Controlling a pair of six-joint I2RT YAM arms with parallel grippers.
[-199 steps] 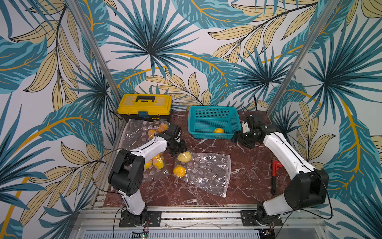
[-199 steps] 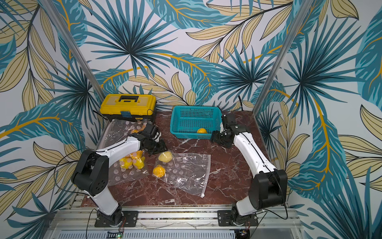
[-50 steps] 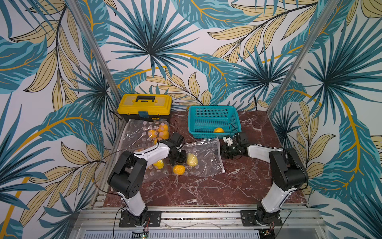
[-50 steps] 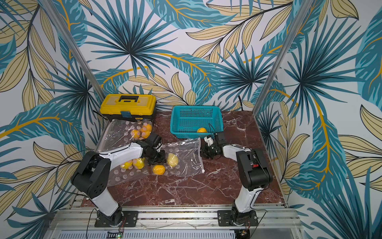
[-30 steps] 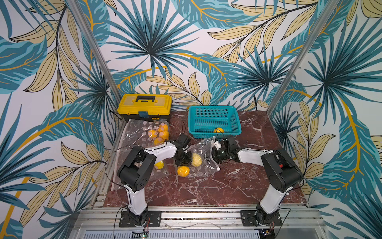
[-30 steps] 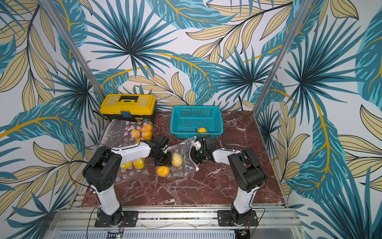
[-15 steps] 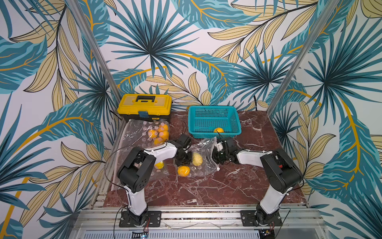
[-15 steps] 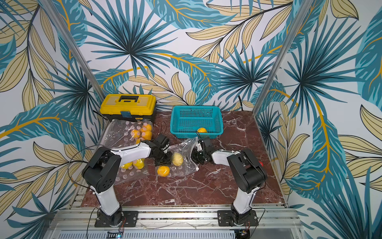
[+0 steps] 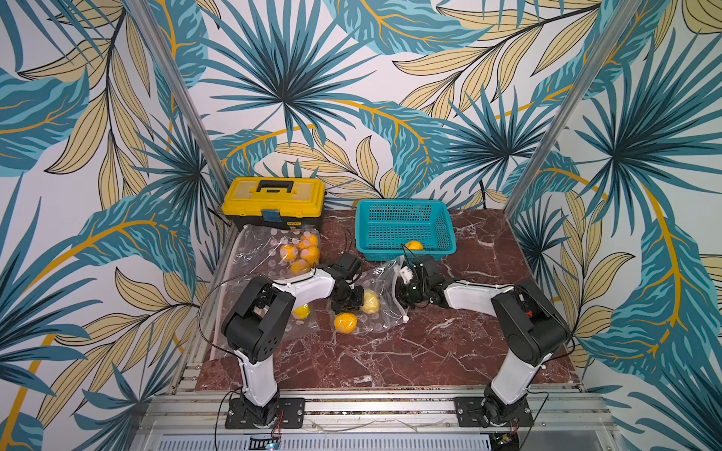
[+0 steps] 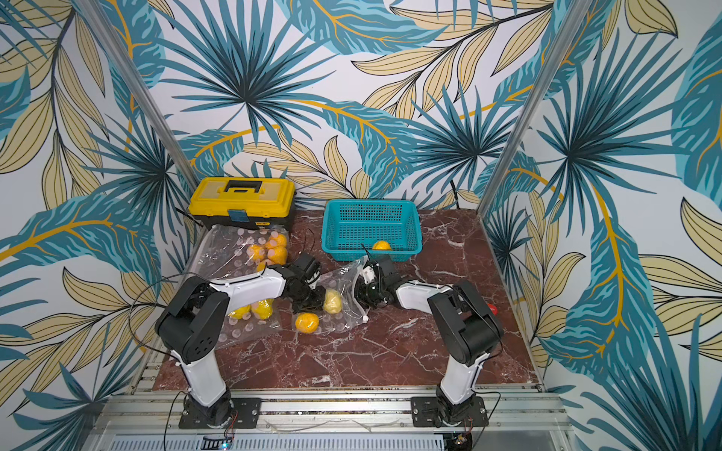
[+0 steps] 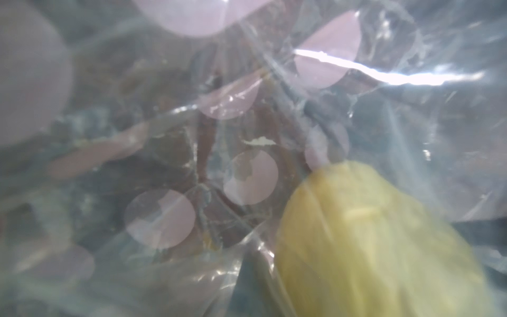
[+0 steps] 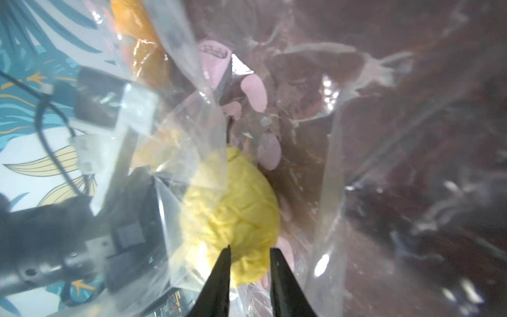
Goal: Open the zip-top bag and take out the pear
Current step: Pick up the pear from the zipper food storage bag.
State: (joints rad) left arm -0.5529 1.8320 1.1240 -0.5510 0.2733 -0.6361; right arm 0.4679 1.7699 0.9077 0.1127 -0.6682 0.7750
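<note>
**Pear inside the crumpled bag, mid-table**

The zip-top bag (image 9: pixel 383 274) is clear film with pale pink dots. It lies crumpled at the middle of the table, its far right part bunched up off the marble. The pear (image 9: pixel 370 301) is pale yellow with wrinkled skin. It lies on its side inside the bag, towards the left end, seen through the film in both top views.

Zip-top bag (image 9: pixel 385 281) in front of the basket (image 9: pixel 402 224): clear film, pale pink dots. Pear (image 9: pixel 370 301): pale yellow. Round fruit (image 9: pixel 345 322), further out from the basket: deeper orange. Basket: teal mesh. Toolbox (image 9: pixel 273 199) left of the basket: yellow, black handle. Table (image 9: pixel 390 351): red-brown marble, white veins. Wall (image 9: pixel 351 78) behind the basket: teal and tan palm leaves on white.
</note>
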